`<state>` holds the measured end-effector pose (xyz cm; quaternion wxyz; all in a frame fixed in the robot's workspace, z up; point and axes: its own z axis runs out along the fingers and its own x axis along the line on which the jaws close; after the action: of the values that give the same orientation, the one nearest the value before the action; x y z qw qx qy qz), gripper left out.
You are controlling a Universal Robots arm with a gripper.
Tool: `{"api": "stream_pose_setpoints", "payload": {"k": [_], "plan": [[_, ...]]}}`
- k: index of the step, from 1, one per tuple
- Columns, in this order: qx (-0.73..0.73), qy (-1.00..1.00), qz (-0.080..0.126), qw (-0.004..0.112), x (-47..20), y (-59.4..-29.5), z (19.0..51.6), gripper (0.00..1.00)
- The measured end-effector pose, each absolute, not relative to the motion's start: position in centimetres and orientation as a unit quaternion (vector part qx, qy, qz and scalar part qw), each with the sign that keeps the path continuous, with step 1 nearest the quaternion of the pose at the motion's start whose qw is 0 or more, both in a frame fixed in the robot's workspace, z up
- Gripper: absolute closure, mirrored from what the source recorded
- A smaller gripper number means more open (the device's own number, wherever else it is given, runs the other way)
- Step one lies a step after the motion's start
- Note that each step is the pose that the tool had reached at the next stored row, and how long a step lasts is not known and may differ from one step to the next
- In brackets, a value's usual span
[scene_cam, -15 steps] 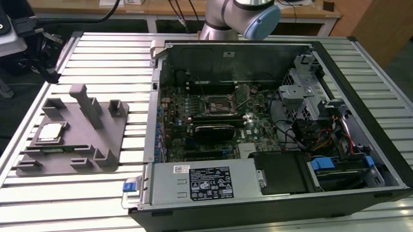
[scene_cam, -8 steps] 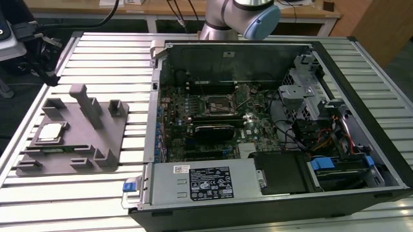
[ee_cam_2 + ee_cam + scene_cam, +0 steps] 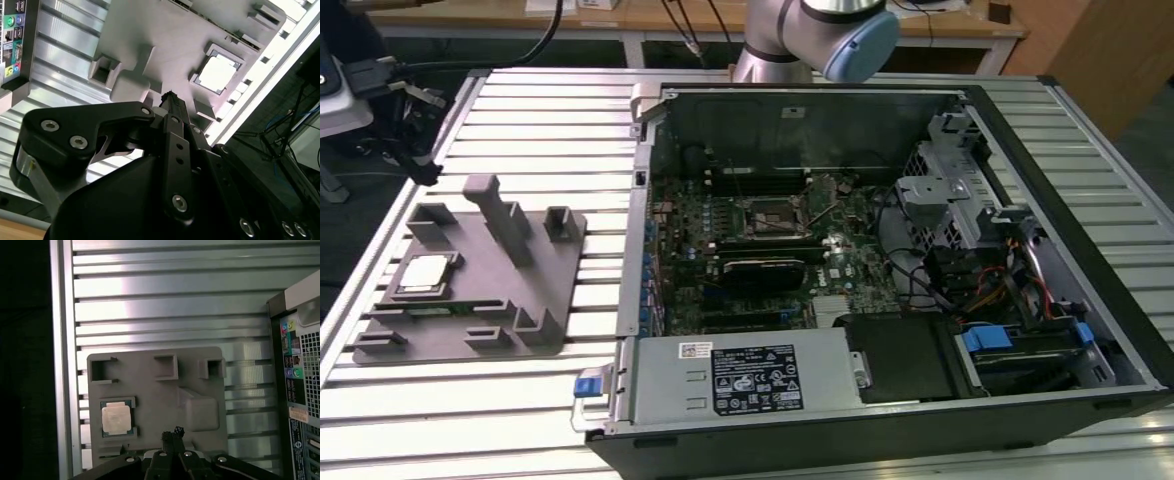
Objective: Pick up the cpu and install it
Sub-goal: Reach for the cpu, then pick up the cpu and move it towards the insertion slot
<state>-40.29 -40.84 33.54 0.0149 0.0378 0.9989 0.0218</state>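
The cpu (image 3: 427,275), a small square chip with a shiny silver top, lies flat in a recess of the grey fixture block (image 3: 520,290) on the exterior view's left. Both wrist views show it, cpu (image 3: 116,418) and cpu (image 3: 217,74), seated in its pocket. My gripper (image 3: 172,432) hangs above the fixture (image 3: 150,400), off to one side of the chip and well clear of it. Its black fingers (image 3: 170,102) are pressed together with nothing between them. The motherboard socket (image 3: 771,218) sits in the open computer case.
The open black computer case (image 3: 1067,200) takes up the middle and the exterior view's right, with a power supply (image 3: 740,375), cables and drive bays inside. Upright posts (image 3: 500,215) rise from the fixture. The arm (image 3: 814,35) stands at the back. The slatted metal table (image 3: 480,420) lies under everything.
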Motion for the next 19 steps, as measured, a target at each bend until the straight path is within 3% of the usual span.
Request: {"api": "stream_pose_setpoints", "payload": {"k": [19], "plan": [[0.038, 0.999, 0.022, 0.015, -42.2, -40.9, 32.1, 0.89]]}}
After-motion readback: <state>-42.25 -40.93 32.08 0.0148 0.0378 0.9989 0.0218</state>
